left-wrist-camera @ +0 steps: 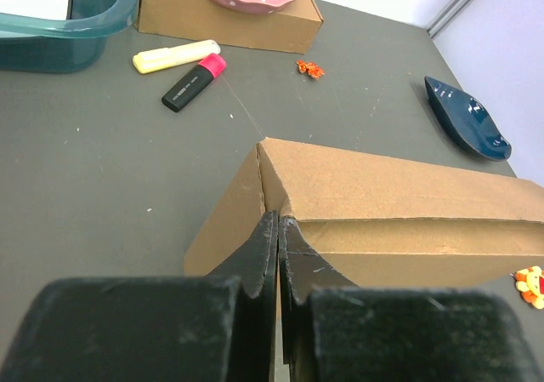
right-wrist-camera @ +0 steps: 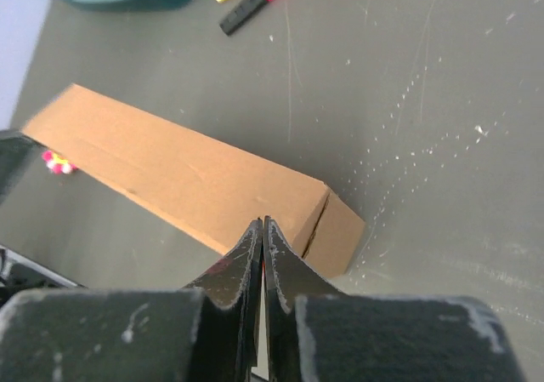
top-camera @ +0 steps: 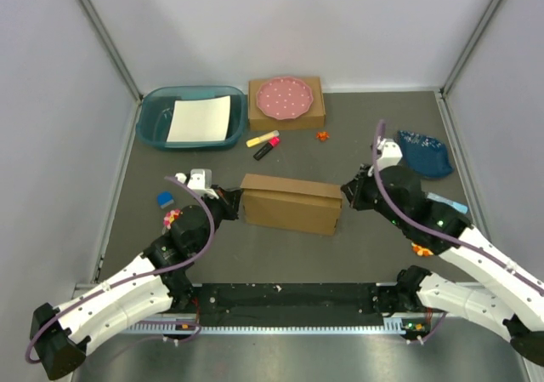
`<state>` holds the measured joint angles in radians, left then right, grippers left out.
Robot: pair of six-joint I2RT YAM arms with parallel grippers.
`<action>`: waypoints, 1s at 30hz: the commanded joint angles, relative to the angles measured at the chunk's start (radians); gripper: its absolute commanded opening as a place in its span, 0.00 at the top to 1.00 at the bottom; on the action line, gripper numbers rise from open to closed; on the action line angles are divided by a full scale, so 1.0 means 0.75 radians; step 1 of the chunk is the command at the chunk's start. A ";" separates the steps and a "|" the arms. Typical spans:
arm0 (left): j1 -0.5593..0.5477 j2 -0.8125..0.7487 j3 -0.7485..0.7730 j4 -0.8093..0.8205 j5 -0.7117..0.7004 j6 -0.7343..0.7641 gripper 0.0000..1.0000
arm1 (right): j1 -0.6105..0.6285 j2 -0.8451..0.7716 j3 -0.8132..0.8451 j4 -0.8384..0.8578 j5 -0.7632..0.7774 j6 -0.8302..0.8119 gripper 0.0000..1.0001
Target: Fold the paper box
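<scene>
Left gripper (left-wrist-camera: 279, 220): fingers pressed flat together, tips at the left end of the paper box (left-wrist-camera: 399, 195). Right gripper (right-wrist-camera: 263, 222): likewise pressed together, tips at the box's right end. The box sits mid-table between the 2 grippers, nearly closed into a long block. Behind it are a yellow marker (top-camera: 262, 138) and a pink-capped marker (top-camera: 267, 151). At the back are a teal bin (top-camera: 151, 122) holding a white sheet (top-camera: 200, 120) and a smaller box (top-camera: 285, 124) carrying a pink dotted plate (top-camera: 285, 98). A dark blue dish (top-camera: 425, 154) sits far right.

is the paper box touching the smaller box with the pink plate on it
Apart. In the top view, bare table and two highlighters lie between the paper box and the smaller box.
</scene>
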<state>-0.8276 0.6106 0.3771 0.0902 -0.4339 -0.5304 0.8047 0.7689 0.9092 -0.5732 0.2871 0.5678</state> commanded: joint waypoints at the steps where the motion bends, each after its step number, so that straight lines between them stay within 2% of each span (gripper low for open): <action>1: -0.007 0.045 -0.088 -0.308 0.059 -0.029 1.00 | 0.009 0.028 -0.130 0.085 -0.025 0.010 1.00; 10: -0.007 0.029 -0.088 -0.310 0.063 -0.019 1.00 | 0.009 -0.066 -0.443 0.097 -0.039 0.110 1.00; 14: -0.007 0.002 -0.022 -0.382 0.039 0.004 0.99 | 0.007 -0.072 -0.470 0.099 -0.029 0.120 1.00; 18: -0.007 -0.016 0.098 -0.445 0.008 0.065 0.80 | 0.007 -0.060 -0.445 0.091 -0.008 0.120 1.00; 19: -0.005 -0.016 0.121 -0.464 0.002 0.073 0.70 | 0.007 -0.046 -0.429 0.089 -0.004 0.120 1.00; 22: -0.005 0.024 0.227 -0.611 -0.035 0.079 0.59 | 0.009 -0.021 -0.405 0.087 0.000 0.118 1.00; 25: -0.005 0.043 0.293 -0.723 -0.088 0.032 0.56 | 0.007 -0.005 -0.392 0.089 0.008 0.120 1.00; 30: -0.005 0.014 0.309 -0.740 -0.135 0.018 0.53 | 0.007 0.024 -0.382 0.089 0.026 0.114 1.00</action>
<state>-0.8310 0.6327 0.5732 -0.3786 -0.4877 -0.5072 0.8047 0.7261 0.6456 -0.3225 0.2985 0.6670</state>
